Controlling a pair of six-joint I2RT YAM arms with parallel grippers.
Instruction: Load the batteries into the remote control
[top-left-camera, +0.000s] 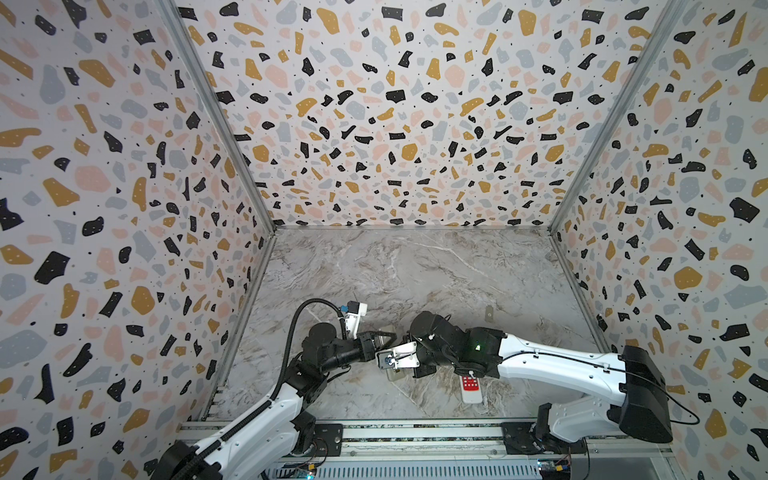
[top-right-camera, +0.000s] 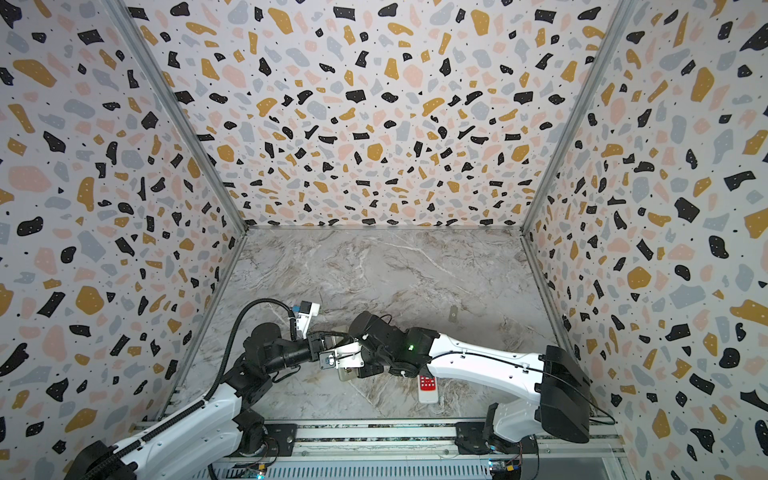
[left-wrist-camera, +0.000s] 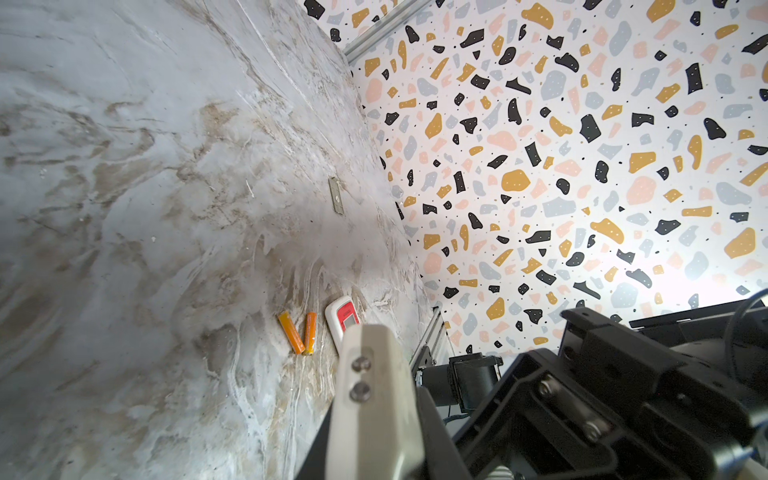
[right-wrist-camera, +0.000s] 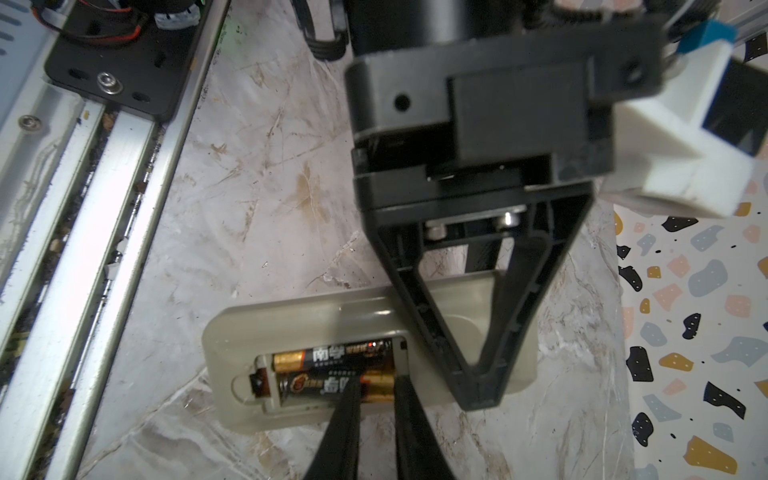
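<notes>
Two black batteries (right-wrist-camera: 332, 353), gold-ended, are seated side by side in the open compartment of a grey remote (right-wrist-camera: 307, 316) held back-up above the marble table (right-wrist-camera: 257, 166). The right gripper (right-wrist-camera: 377, 388) is shown with fingers (right-wrist-camera: 345, 415) a narrow gap apart, tips set on one battery, nothing clasped. The left gripper (right-wrist-camera: 478, 395) is closed on the remote, holding it up. Two orange batteries (left-wrist-camera: 290, 332) are laid loose beside a red-and-white remote (left-wrist-camera: 338, 318); a grey cover (left-wrist-camera: 336, 195) is set well apart.

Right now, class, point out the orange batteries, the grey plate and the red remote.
orange batteries (left-wrist-camera: 291, 334): left wrist view, one's mid-body.
grey plate (left-wrist-camera: 336, 195): left wrist view, its centre.
red remote (top-left-camera: 470, 384): in a top view, button panel.
</notes>
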